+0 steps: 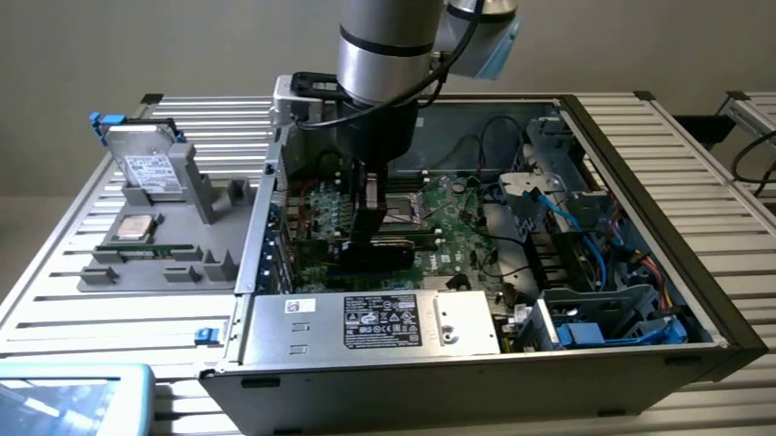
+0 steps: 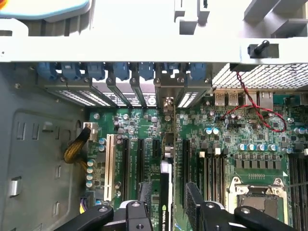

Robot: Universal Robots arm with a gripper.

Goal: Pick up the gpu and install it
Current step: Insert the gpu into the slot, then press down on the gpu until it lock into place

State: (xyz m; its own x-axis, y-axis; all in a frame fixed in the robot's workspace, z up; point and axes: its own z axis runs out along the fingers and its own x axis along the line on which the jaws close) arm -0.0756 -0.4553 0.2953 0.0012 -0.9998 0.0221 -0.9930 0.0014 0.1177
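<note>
here, at the exterior view's left, a grey plastic parts tray holds a silver hard drive. to its right the open metal computer case shows a green motherboard. the arm reaches straight down; its gripper fingers stand released either side of the gpu, a thin black card on edge in its slot.
</note>
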